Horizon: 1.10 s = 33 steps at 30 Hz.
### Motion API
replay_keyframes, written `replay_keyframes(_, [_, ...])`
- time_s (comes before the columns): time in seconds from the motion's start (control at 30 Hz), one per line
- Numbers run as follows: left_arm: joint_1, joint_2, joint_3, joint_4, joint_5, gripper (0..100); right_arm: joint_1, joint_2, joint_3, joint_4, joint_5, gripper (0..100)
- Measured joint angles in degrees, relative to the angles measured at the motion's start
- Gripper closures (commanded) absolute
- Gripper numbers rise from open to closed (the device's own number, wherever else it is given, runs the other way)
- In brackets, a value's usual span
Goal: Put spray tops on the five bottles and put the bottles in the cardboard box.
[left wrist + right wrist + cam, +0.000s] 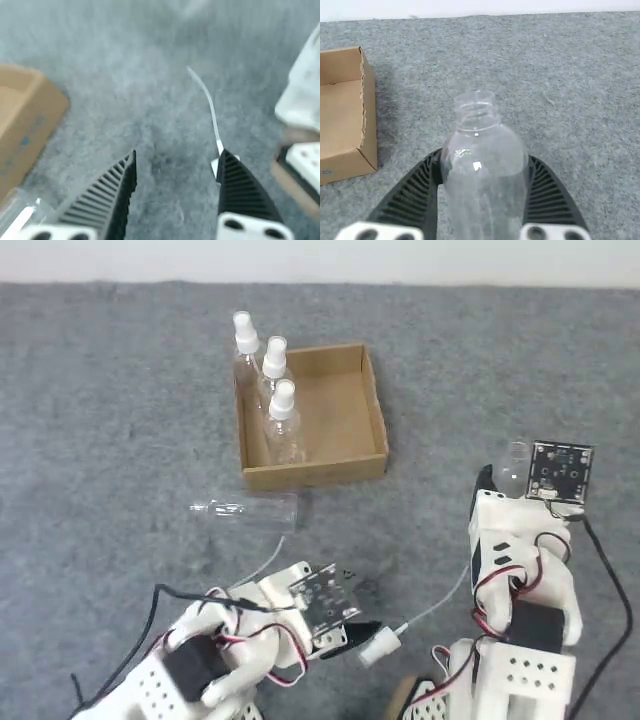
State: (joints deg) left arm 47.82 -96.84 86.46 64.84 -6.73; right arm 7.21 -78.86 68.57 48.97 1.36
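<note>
Three capped bottles [283, 425] stand upright along the left wall of the box [345, 465], far middle of the carpet [120, 390]. Their clear bodies are hard to make out against the cardboard, so you read them mostly by their white tops. A fourth bottle [245, 510] lies on its side on the carpet, just near of the box's near-left corner. It has no top and is faint against the grey. The left wrist view cuts it down to a blurred sliver at the frame's edge.

Your left gripper [177, 155] stands part open over the carpet and grips nothing. The spray top [380, 645] sits at the tip of one finger [240, 195], and its tube [210, 110] trails off toward the right arm [520, 590]. In the wrist view that finger hides most of the top, leaving only the tube and a white scrap. The high view shows the whole top. You cannot tell whether it touches the finger or lies just beside it.

Your right gripper [485, 157] is closed on the fifth bottle [480, 165], one finger pressed to each side of its body. Its open neck points far. The frame's edge cuts off its lower part. In the high view it is only a pale dome at the arm's far end, beside the camera board [560, 472] and well right of the box.
</note>
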Motion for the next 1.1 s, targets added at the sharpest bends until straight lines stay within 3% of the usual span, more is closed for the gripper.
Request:
replay_keyframes(0.57, [8.18, 42.20, -8.00, -14.51, 6.24, 75, 0.00, 0.00, 0.00, 0.00, 0.00, 90.5])
replay_keyframes(0.8, [8.18, 59.60, -16.44, -14.95, 6.51, 77, 0.00, 0.00, 0.00, 0.00, 0.00, 90.5])
replay_keyframes(1.1, [8.18, 82.90, -30.15, -12.13, 9.49, 89, 2.29, 0.00, 0.00, 0.00, 0.00, 90.5])
